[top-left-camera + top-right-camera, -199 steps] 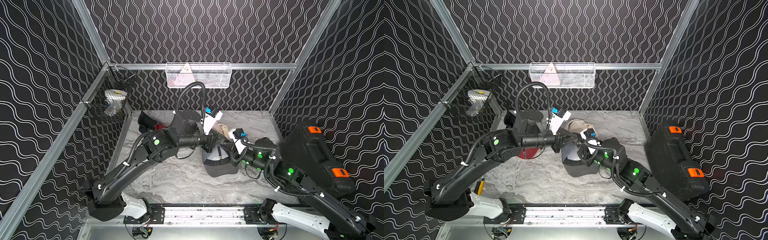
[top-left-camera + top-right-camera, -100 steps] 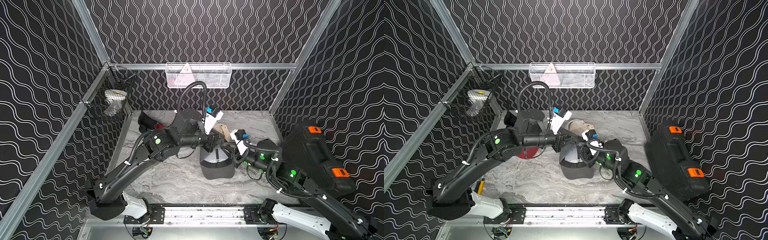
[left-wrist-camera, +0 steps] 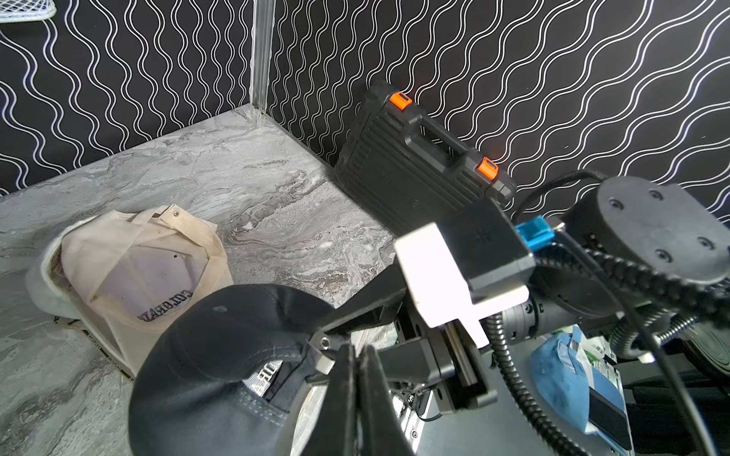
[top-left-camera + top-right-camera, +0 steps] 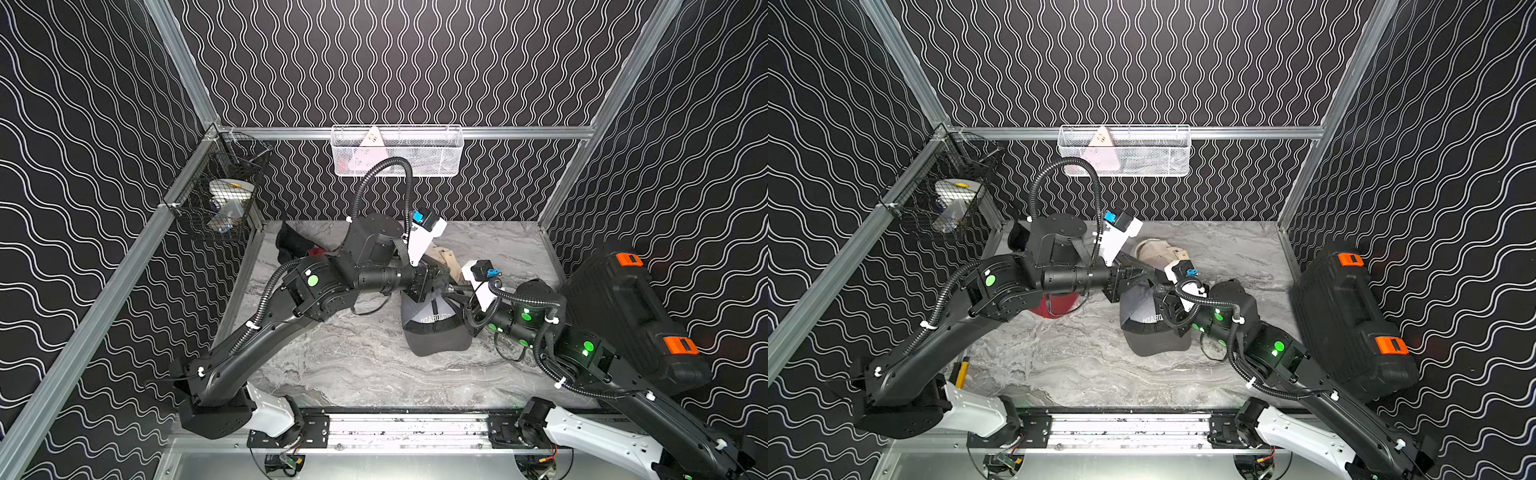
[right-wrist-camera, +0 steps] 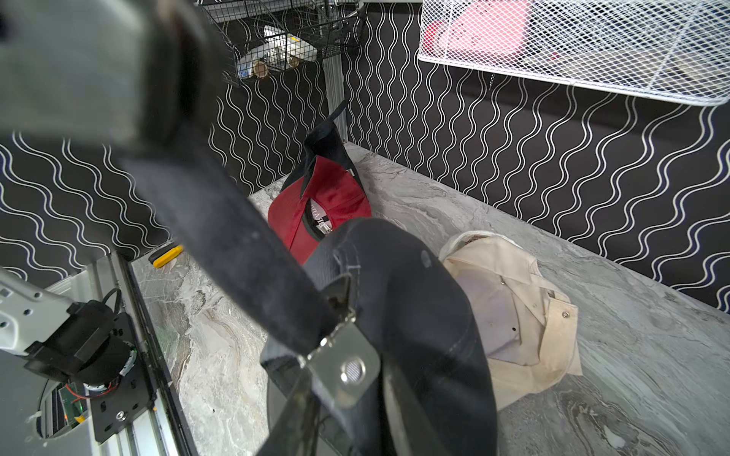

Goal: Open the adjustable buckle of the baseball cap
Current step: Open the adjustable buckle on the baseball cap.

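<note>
Mid-opening: the left gripper pinches the baseball cap at its 12 o'clock edge; the right gripper, jaws spread astride the buckle, should next lift its flap.

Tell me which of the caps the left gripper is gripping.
The dark grey cap with white lettering, pinched at its back strap by the left gripper. The red cap and the cream cap lie untouched on the table.

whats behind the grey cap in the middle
Behind the grey cap, a beige cap lies inside up on the table; from above the left arm covers part of it.
</note>
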`<act>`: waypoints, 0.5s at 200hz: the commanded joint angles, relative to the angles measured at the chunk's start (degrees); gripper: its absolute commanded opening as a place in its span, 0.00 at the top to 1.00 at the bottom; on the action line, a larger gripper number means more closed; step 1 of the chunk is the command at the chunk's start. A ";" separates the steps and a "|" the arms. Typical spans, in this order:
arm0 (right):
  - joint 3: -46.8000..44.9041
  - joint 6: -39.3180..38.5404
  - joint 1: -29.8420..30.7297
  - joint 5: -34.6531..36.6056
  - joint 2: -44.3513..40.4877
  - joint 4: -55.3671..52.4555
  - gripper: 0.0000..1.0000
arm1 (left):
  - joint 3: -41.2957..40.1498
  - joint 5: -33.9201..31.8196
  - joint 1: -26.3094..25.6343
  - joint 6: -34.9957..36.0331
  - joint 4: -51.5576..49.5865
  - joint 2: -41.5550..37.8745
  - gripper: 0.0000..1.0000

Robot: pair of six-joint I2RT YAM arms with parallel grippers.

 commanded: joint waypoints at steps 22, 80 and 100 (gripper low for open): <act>-0.26 0.51 0.00 0.18 -0.28 -0.99 0.69 | 1.14 -0.24 0.02 0.14 0.36 0.24 1.00; 0.09 1.19 0.06 1.18 -1.00 1.15 0.74 | 1.50 2.08 0.02 -0.15 0.12 0.97 1.00; -0.28 1.75 0.00 -0.51 -1.05 3.55 0.74 | 1.50 2.90 0.02 -0.17 -0.19 1.44 1.00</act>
